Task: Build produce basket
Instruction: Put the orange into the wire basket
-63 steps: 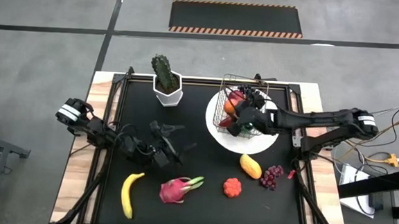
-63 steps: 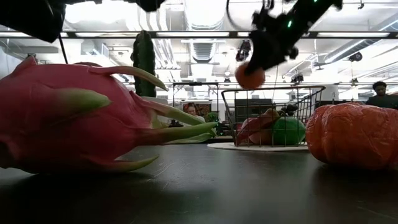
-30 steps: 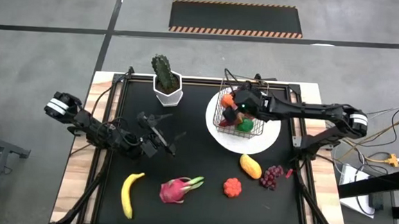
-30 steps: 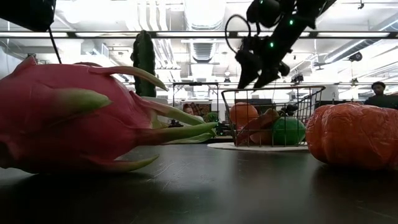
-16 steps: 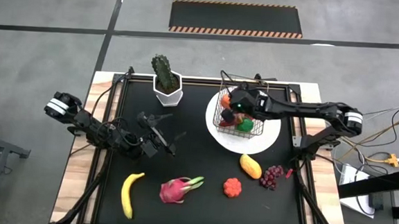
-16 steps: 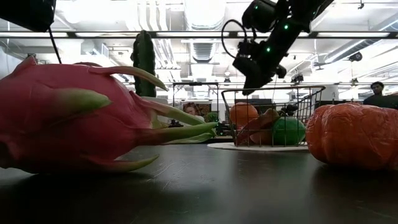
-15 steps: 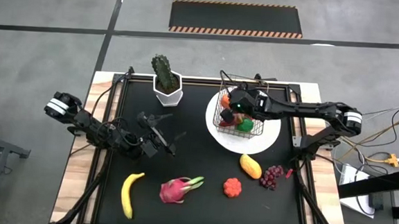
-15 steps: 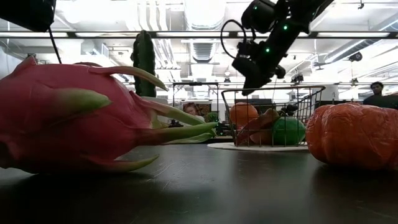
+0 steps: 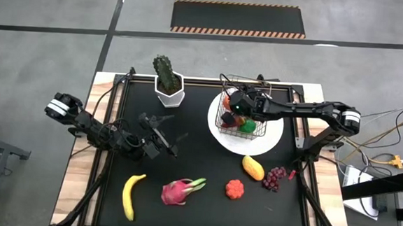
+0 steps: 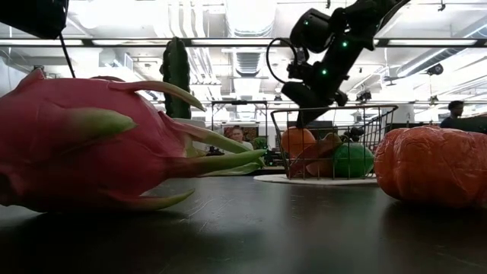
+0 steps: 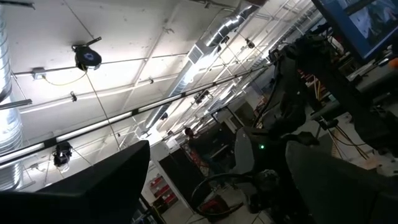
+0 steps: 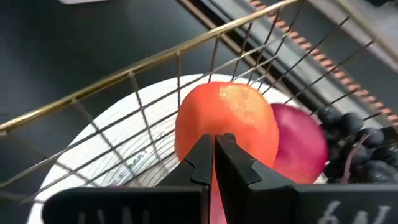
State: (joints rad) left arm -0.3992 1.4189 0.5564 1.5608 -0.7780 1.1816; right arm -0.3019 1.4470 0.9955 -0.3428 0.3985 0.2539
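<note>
The wire basket [image 9: 221, 118] stands on a white plate [image 9: 271, 135] at the table's far right. In it lie an orange [image 12: 227, 121], a red-pink fruit [image 12: 301, 146], dark grapes [image 12: 348, 134] and a green lime [image 10: 351, 160]. My right gripper [image 9: 234, 105] hangs shut over the basket's left part, fingertips [image 12: 213, 152] just above the orange with nothing between them. My left gripper [image 9: 164, 134] is open over the table's left middle, pointing upward. Banana [image 9: 132, 195], dragon fruit [image 9: 178, 191], small pumpkin, mango [image 9: 253, 167] and a second grape bunch [image 9: 275, 177] lie near the front.
A green cactus in a white pot [image 9: 168, 83] stands at the far edge, left of the basket. In the low view the dragon fruit [image 10: 99, 144] and pumpkin [image 10: 430, 164] loom close. Bare black mat lies between the two arms.
The orange, earlier held above the basket, now lies inside it. My right gripper stood open over the basket a second ago; it has shut on nothing, sunk a little and drifted toward the table's left over the basket.
</note>
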